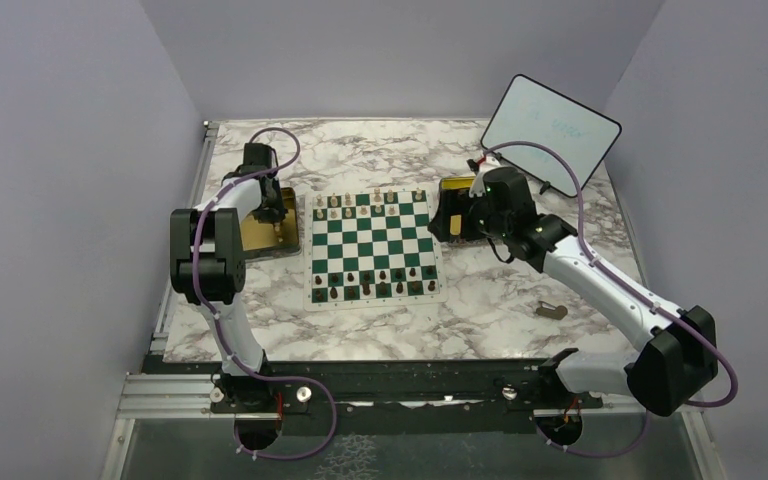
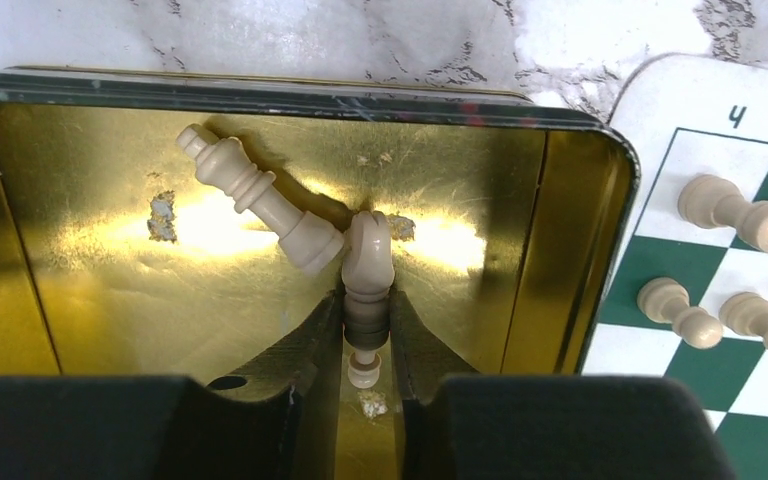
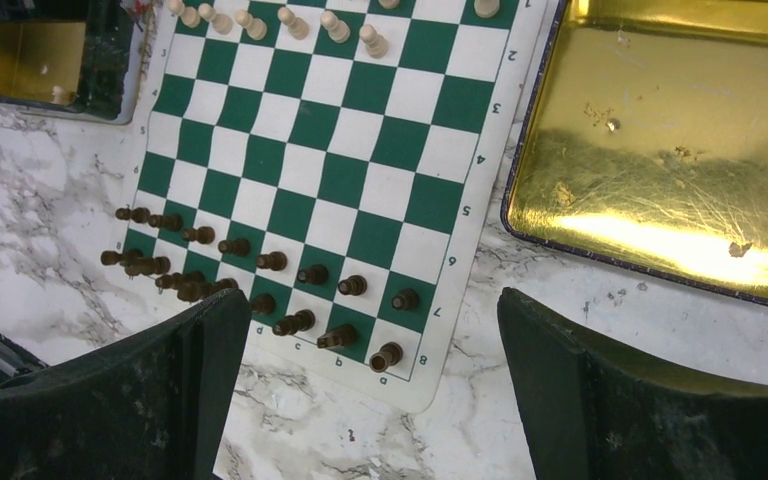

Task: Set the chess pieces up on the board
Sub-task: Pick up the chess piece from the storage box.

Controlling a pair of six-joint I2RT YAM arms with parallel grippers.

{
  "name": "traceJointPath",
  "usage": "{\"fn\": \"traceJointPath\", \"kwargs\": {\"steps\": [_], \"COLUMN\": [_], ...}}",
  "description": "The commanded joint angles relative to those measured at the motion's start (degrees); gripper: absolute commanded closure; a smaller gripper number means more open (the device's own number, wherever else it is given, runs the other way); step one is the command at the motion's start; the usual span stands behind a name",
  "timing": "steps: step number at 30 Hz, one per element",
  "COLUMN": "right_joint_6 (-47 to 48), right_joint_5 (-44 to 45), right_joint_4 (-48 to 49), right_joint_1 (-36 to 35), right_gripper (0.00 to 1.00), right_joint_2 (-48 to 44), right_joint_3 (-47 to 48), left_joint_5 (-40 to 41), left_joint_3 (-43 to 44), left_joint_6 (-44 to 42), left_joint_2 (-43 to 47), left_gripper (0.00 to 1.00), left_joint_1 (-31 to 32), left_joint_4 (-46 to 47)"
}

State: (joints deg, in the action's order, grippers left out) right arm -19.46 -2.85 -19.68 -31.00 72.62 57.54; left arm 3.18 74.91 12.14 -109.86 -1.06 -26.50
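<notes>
The board point(image 1: 373, 245) lies mid-table, with cream chess pieces point(image 1: 360, 200) in its far rows and dark ones point(image 1: 375, 282) in its near rows. My left gripper point(image 2: 367, 310) is down in the left gold tray point(image 2: 80, 250). Its jaws press both sides of a cream piece point(image 2: 368, 262) lying on the tray floor. A second cream piece point(image 2: 255, 195) lies tipped over, touching it. My right gripper point(image 3: 372, 310) hangs wide open and holds nothing, above the board's right edge beside the right tray.
A second gold tray point(image 3: 680, 150) sits right of the board, with no pieces showing in it. A white tablet-like panel point(image 1: 550, 130) stands at the back right. A small tan object point(image 1: 550, 310) lies on the marble near the right arm. Walls close in the table.
</notes>
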Motion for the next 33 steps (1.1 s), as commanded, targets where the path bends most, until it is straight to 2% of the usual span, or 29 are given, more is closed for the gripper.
{"fn": "traceJointPath", "kwargs": {"steps": [1, 10, 21, 23, 29, 33], "right_joint_6": [0.3, -1.6, -3.1, -4.6, -7.5, -8.5], "right_joint_5": [0.6, -0.9, -4.3, -5.5, -10.0, -11.4], "right_joint_4": [0.0, 0.4, 1.2, 1.8, 6.3, 8.5], "right_joint_1": [0.3, 0.4, 0.4, 0.4, 0.4, 0.4], "right_gripper": [0.0, 0.0, 0.02, 0.04, 0.12, 0.24], "right_joint_2": [-1.2, -1.4, -0.3, -0.2, -0.3, -0.5], "right_joint_3": [2.9, 2.6, 3.7, 3.5, 1.7, 1.3], "left_joint_5": [-2.0, -3.1, -16.0, -19.3, -29.8, -31.9], "left_joint_3": [1.5, 1.8, 2.4, 1.7, -2.6, -4.4], "left_joint_6": [-0.4, 0.1, 0.3, 0.2, -0.1, -1.1], "left_joint_2": [4.6, 11.0, 18.6, 20.2, 25.8, 27.7], "left_gripper": [0.84, 0.85, 0.85, 0.86, 0.86, 0.86], "left_joint_1": [-0.2, -0.2, 0.9, 1.0, 7.0, 12.7], "left_joint_4": [-1.3, -2.3, -2.4, -1.6, 3.8, 5.1]}}
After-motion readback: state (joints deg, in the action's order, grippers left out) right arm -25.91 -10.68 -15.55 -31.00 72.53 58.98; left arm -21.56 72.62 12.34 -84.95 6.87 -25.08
